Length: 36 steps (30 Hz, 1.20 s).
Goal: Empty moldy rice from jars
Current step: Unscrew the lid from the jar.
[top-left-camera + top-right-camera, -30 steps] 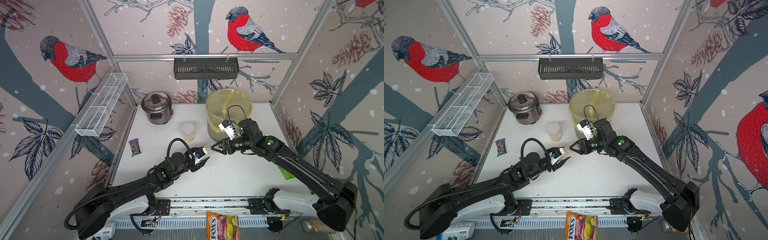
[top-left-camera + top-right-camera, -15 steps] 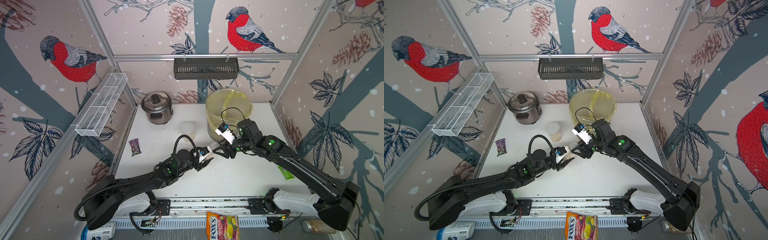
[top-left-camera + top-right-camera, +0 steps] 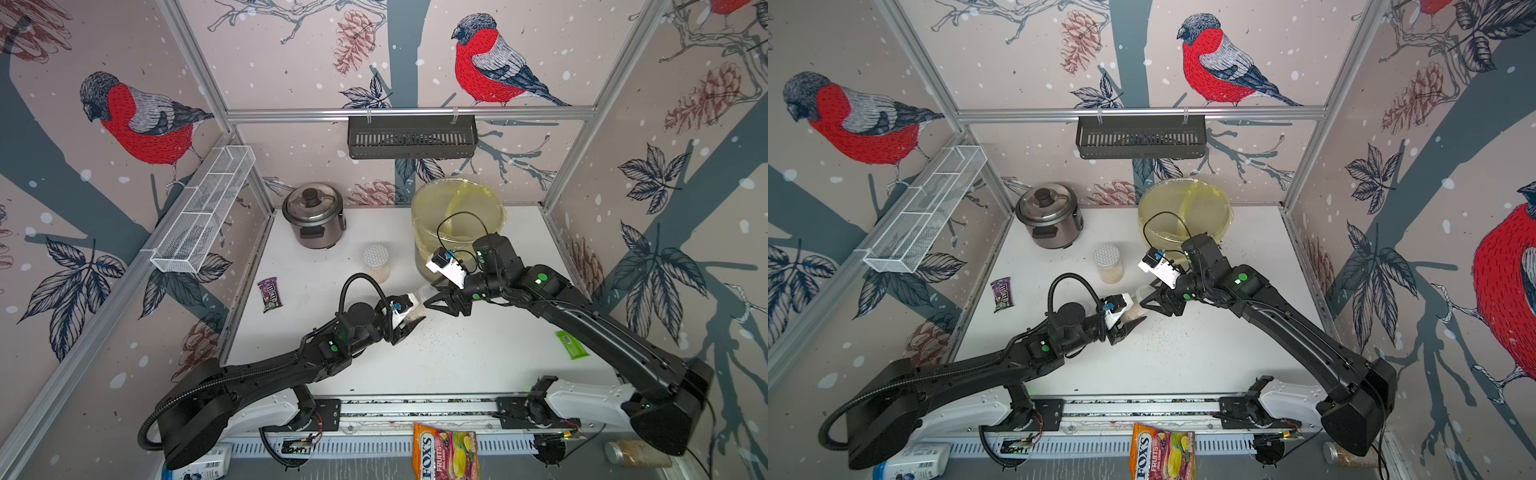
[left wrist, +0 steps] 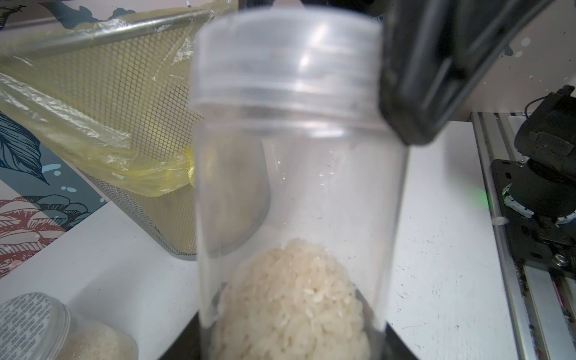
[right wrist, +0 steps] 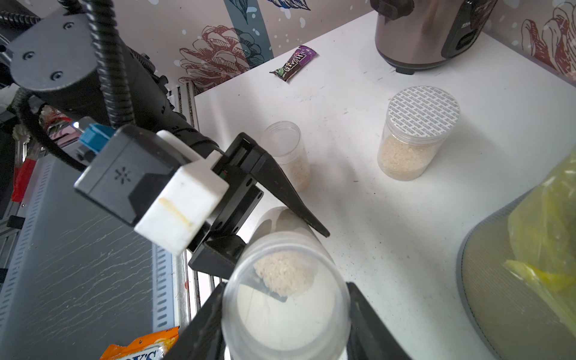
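components, left to right, on the white table (image 3: 457, 365). a purple candy packet (image 3: 269, 294) lies flat near the left wall. a steel rice cooker (image 3: 314, 216) stands at the back with its cover on. 1 wide jar (image 3: 376, 262) with a silver dotted top stands upright just right of the cooker, its lower part filled with rice (image 5: 402, 159). 1 narrow jar (image 5: 285, 152) stands upright beside the left arm (image 5: 140, 78), a little rice at its bottom. the left gripper (image 3: 411, 316) is clamped tight on the base end of a 2nd narrow jar (image 4: 296, 187), held tilted off the table, with a clump of rice at the gripped end. its clear lid (image 4: 286, 56) is on and points toward the right gripper (image 3: 430, 296). that gripper's jaws stand parted, 1 finger (image 4: 420, 78) at each side of the lid; whether they press on it cannot be told. behind stands the mesh bin (image 3: 419, 232) lined with a yellow bag (image 4: 93, 103). a green packet (image 3: 572, 345) lies near the right wall.
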Motion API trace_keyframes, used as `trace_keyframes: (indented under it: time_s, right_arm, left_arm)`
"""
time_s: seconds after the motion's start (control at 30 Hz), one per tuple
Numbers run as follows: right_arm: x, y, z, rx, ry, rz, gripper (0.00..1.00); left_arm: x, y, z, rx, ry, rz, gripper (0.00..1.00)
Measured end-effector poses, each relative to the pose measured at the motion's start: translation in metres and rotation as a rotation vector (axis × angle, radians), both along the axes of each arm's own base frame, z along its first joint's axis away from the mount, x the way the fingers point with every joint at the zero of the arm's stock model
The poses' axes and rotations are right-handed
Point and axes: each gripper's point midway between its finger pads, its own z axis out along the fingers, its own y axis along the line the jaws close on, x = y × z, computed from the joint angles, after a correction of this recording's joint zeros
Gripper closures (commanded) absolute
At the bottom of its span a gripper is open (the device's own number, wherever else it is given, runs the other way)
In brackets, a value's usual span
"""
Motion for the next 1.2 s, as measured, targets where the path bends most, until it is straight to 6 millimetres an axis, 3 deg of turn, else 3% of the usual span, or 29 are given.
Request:
trace_keyframes:
  time_s: [0.47,0.87,0.93,0.97,1.0,1.1,1.2]
  right_arm:
    - [-0.001,0.003,0.008,0.011,-0.038,0.017,0.41]
    - [0.002,-0.005,-0.003,-0.039,-0.041,-0.028,0.31]
    - [0.004,-0.01,0.004,-0.029,-0.063,-0.053,0.26]
    - [0.007,-0.014,0.008,-0.016,-0.069,-0.084,0.13]
    - [0.01,-0.019,0.011,-0.007,-0.076,-0.115,0.09]
    - [0.023,-0.038,0.026,0.023,-0.075,-0.262,0.07]
    - [0.039,-0.049,0.059,0.105,0.001,-0.429,0.15]
  left_arm:
    - [0.002,-0.001,0.008,-0.023,0.002,0.01,0.83]
    - [0.013,0.001,0.014,-0.047,-0.015,0.066,0.84]
    - [0.015,0.002,0.016,-0.051,-0.021,0.077,0.83]
    - [0.016,0.003,0.017,-0.054,-0.025,0.085,0.83]
    - [0.016,0.003,0.018,-0.057,-0.028,0.087,0.82]
    - [0.018,0.004,0.018,-0.056,-0.032,0.097,0.81]
    - [0.02,0.006,0.018,-0.044,-0.048,0.11,0.81]
